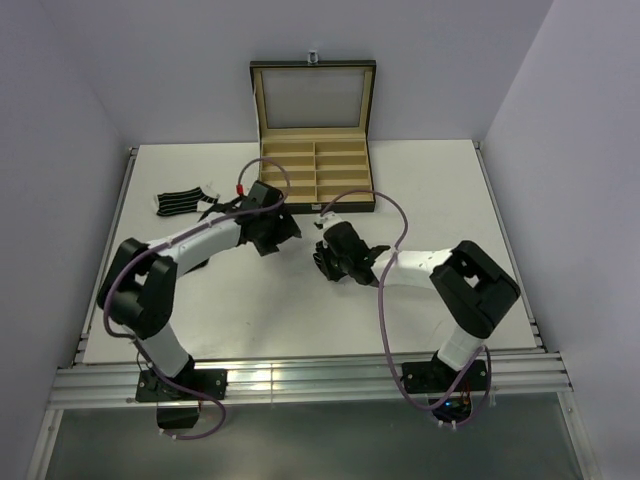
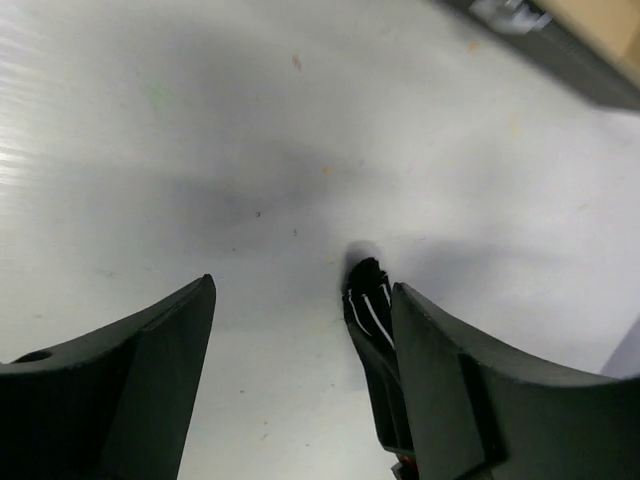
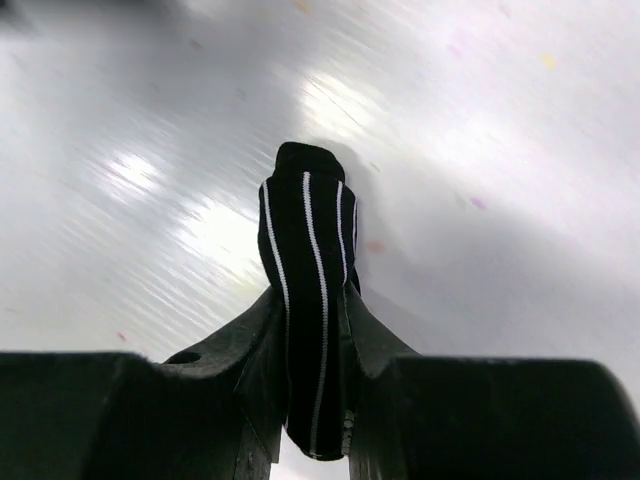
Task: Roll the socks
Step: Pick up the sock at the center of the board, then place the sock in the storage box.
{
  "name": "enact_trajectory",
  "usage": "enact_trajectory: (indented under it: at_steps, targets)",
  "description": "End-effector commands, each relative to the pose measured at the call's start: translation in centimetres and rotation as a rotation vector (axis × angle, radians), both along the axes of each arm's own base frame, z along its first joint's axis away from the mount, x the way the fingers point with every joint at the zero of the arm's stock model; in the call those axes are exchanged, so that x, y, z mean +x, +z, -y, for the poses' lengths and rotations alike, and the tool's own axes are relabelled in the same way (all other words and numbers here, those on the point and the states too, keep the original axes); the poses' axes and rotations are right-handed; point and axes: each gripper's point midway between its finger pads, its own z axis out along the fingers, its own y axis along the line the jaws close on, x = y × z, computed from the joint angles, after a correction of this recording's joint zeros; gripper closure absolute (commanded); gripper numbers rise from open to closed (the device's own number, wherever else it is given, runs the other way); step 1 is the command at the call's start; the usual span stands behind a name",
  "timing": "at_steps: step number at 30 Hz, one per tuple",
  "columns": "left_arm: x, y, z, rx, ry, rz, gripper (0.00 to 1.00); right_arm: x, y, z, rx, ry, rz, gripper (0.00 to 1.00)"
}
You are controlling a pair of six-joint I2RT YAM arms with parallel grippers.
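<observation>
Right claw and left claw sit almost nose to nose over the middle of the table, just in front of the open compartmented box. From above, whatever is between them is dark on dark, and I cannot tell it apart from my own fingers. A flat striped sock lies unrolled by the far left edge, well apart from both claws.

Seen from my left wrist, the left claw stands wide open with mostly bare table between its fingers, so it holds nothing. The striped sock bundle pokes up just beside the inner face of one finger. I cannot tell whether it touches that finger.

Seen from my right wrist, the right claw is pinched tight on the striped sock bundle. Both fingers press its sides, and its rounded end sticks out beyond the tips, just above the table.

I judge this roll is nearly done and now depends on one grip alone. To finish it well I should hold the squeeze steady, since soft fabric springs open when pressure drops. The left claw should back straight away, not sideways, so that finger does not drag the bundle. I should set the bundle down with its loose edge underneath before opening. The flat sock would come next.
</observation>
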Motion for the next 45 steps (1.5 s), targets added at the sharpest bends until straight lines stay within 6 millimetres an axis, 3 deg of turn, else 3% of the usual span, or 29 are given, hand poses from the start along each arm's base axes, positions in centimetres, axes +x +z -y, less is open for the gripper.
enact_trajectory:
  at_steps: [1, 3, 6, 10, 11, 12, 14, 15, 17, 20, 23, 24, 25, 27, 28, 30, 35, 45]
  targets:
    - [1.1, 3.7, -2.6, 0.015, 0.07, 0.095, 0.24, -0.5, 1.6, 1.5, 0.022, -0.039, -0.029, 1.0]
    - [1.2, 5.2, -3.7, 0.017, 0.098, 0.142, 0.19, 0.0, 2.7, 2.1, 0.034, -0.062, -0.027, 1.0]
    - [1.2, 8.0, -5.8, 0.016, 0.135, 0.245, 0.14, 1.6, 6.2, 2.6, 0.096, -0.107, -0.005, 1.0]
    - [1.1, 12.1, -11.1, 0.104, 0.249, 0.427, 0.08, 5.1, 11.7, 3.4, 0.168, -0.198, 0.02, 1.0]
    - [0.7, 14.4, -12.3, 0.103, 0.263, 0.503, 0.05, 5.8, 12.3, 3.5, 0.175, -0.222, 0.019, 1.0]
    - [0.4, 14.6, -13.7, 0.127, 0.29, 0.526, 0.04, 7.5, 14.6, 3.8, 0.209, -0.253, 0.051, 1.0]
    - [-0.8, 16.6, -16.5, 0.17, 0.354, 0.617, 0.01, 8.7, 15.1, 4.1, 0.218, -0.313, 0.016, 1.0]
    - [-1.2, 17.3, -17.6, 0.187, 0.381, 0.646, 0.0, 10.3, 17.2, 4.3, 0.237, -0.348, 0.054, 1.0]
    - [-2.7, 18.9, -20.1, 0.233, 0.453, 0.717, 0.0, 11.7, 17.8, 5.1, 0.235, -0.415, 0.037, 1.0]
    - [-4.8, 20.1, -22.4, 0.264, 0.516, 0.789, 0.01, 14.6, 18.7, 5.4, 0.258, -0.479, 0.012, 1.0]
    - [-6.4, 20.5, -23.8, 0.277, 0.557, 0.843, 0.0, 17.5, 18.8, 5.4, 0.279, -0.509, -0.002, 1.0]
    - [-6.7, 20.6, -24.1, 0.279, 0.563, 0.856, 0.01, 18.6, 20.3, 5.3, 0.302, -0.509, 0.023, 1.0]
    - [-7.0, 20.7, -24.4, 0.285, 0.569, 0.872, 0.01, 19.5, 18.7, 5.9, 0.279, -0.542, -0.006, 1.0]
    - [-7.6, 20.7, -25.1, 0.291, 0.594, 0.888, 0.0, 20.9, 19.3, 6.1, 0.308, -0.58, -0.005, 1.0]
    - [-7.8, 20.6, -25.3, 0.299, 0.6, 0.884, 0.0, 21.7, 18.1, 6.3, 0.303, -0.602, -0.022, 1.0]
    - [-8.0, 20.4, -25.7, 0.318, 0.61, 0.878, 0.01, 23.0, 18.3, 6.7, 0.337, -0.647, -0.024, 1.0]
    - [-7.4, 18.8, -25.8, 0.376, 0.602, 0.832, 0.01, 25.4, 14.8, 8.1, 0.326, -0.809, -0.061, 1.0]
    - [-6.3, 17.4, -24.9, 0.398, 0.554, 0.779, 0.01, 27.1, 9.9, 8.6, 0.399, -1.05, -0.123, 1.0]
